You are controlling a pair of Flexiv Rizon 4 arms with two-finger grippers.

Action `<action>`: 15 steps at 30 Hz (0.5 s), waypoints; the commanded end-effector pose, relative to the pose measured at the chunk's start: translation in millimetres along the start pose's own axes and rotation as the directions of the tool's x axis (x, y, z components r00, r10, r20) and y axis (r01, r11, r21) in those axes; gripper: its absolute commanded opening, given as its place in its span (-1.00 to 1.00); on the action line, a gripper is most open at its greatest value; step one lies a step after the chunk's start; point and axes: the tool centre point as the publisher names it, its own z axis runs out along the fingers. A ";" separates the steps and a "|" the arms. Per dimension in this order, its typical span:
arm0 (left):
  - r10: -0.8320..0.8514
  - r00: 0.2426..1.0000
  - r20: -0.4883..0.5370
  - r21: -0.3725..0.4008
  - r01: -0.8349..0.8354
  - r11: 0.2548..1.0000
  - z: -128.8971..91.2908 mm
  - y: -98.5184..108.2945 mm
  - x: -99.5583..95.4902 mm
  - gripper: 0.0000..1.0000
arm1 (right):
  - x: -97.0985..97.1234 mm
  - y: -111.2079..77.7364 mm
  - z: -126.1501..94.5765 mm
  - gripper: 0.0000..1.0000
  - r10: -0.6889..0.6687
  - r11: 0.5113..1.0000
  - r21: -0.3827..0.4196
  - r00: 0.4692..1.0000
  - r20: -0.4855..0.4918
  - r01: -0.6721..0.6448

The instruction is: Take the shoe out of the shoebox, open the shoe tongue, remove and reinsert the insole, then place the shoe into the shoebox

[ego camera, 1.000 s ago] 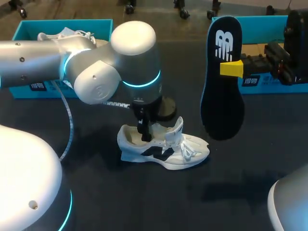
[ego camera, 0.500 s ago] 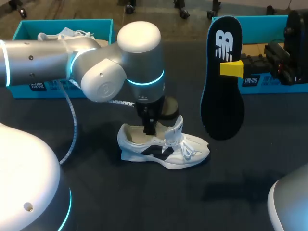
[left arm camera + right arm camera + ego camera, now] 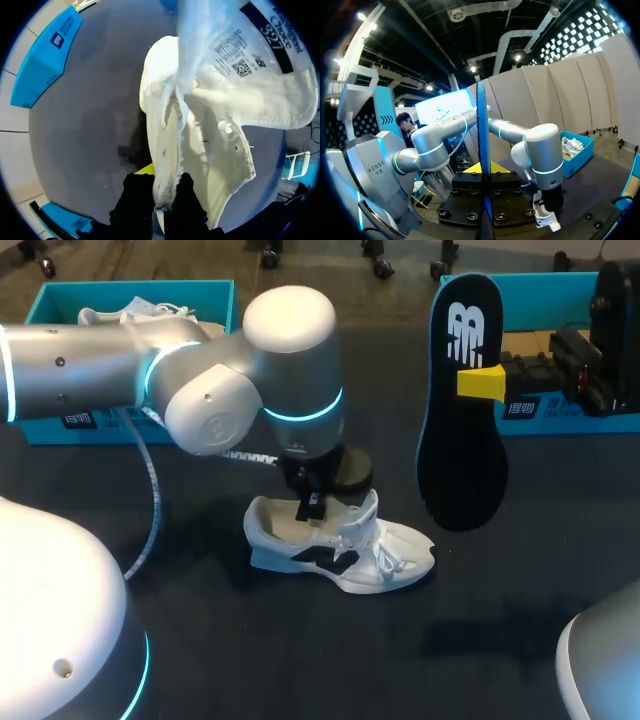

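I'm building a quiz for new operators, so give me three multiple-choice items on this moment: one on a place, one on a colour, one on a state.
1. Where is the insole?
A. Inside the shoe
B. In the air, upright in the right tool
C. Lying under the shoe

2. What colour is the shoebox at the rear left?
A. Red
B. Blue
C. White

3. How is the left tool?
A. Open above the shoe
B. Shut on the insole
C. Shut on the shoe's upper edge

Answers:
1 B, the head view shows it held high beside the shoe.
2 B, its walls are bright blue.
3 C, the left wrist view shows both fingers pinching white fabric.
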 end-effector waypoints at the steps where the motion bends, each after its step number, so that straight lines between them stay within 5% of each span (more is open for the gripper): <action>1: 0.021 1.000 0.000 0.019 -0.021 1.000 -21.3 7.0 8.0 -1.00 | -2.3 1.6 2.3 -1.00 0.002 1.000 0.004 1.000 -0.003 -0.002; 15: 0.243 0.970 0.009 0.032 -0.243 0.969 -72.9 12.3 29.7 -1.00 | -2.3 1.6 2.3 -1.00 0.002 1.000 0.004 1.000 -0.003 -0.002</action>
